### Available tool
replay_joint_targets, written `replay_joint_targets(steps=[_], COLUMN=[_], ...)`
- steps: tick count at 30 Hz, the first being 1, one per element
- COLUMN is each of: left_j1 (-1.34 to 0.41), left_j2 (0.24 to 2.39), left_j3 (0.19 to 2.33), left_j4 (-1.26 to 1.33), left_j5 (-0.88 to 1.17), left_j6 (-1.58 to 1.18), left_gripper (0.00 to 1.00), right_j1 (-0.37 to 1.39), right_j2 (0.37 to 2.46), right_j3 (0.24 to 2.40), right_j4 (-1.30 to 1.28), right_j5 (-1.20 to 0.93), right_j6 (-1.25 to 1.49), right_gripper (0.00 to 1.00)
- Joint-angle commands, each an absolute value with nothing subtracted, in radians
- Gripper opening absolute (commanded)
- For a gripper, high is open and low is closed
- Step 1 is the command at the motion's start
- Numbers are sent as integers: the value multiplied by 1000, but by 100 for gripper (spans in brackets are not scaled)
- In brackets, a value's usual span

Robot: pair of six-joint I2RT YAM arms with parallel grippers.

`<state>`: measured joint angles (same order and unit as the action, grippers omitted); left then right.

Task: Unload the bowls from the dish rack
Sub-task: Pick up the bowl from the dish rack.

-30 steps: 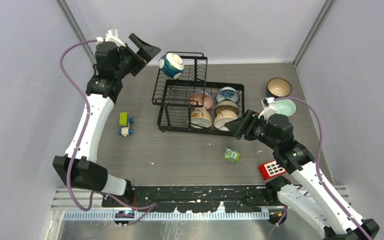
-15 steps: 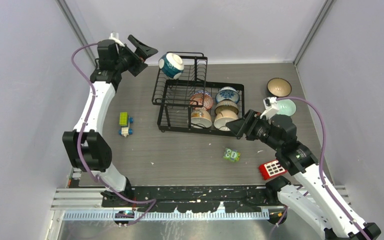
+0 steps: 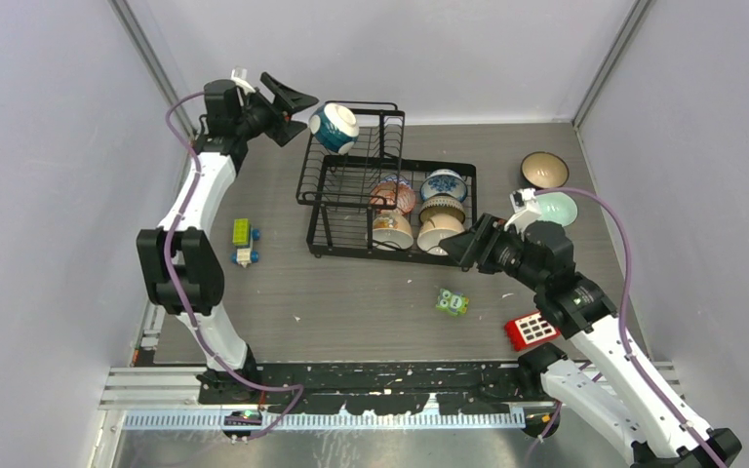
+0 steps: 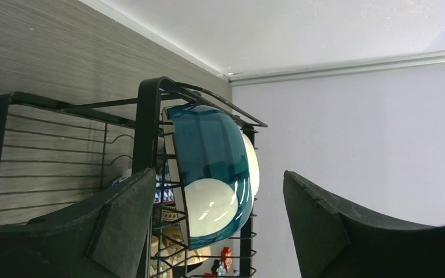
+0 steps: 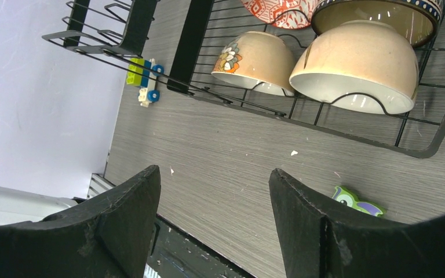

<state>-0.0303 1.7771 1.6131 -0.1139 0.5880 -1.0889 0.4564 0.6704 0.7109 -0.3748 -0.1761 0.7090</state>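
Tabletop (image 3: 351,302): I'm seeing grey woodgrain.
Left gripper (image 3: 300,112): gaping open toward the teal bowl (image 4: 208,156) in the dish rack (image 3: 351,210).
Right gripper (image 5: 214,179): hovering open.
Overhead only: showing brown bowl (image 3: 544,170), mint bowl (image 3: 562,210).

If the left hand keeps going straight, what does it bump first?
Most likely the dark teal ceramic bowl with white spots in the black wire dish rack's upper basket, straight ahead of the left gripper. A rack wire might come first; depth is unclear.
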Motion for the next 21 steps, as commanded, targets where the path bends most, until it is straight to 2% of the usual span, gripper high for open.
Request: replay_joint_targets(steps=[1, 11, 17, 21], left_j1=[-28, -13, -5, -5], left_j2=[1790, 1822, 1833, 1838], left_j3=[1608, 1515, 1486, 1475], left_j4=[-5, 194, 299, 348], left_j5=[662, 720, 756, 767], left_j6=[-1140, -1265, -1334, -1368], left_gripper=[80, 68, 57, 55], right_j1=[460, 460, 459, 460], right_j2=[677, 689, 693, 694], right_j3=[732, 738, 740, 740], right_j4=[-347, -341, -344, -344], right_j5=[-164, -158, -154, -153], right_j6=[687, 688, 683, 684], right_gripper=[73, 73, 73, 73])
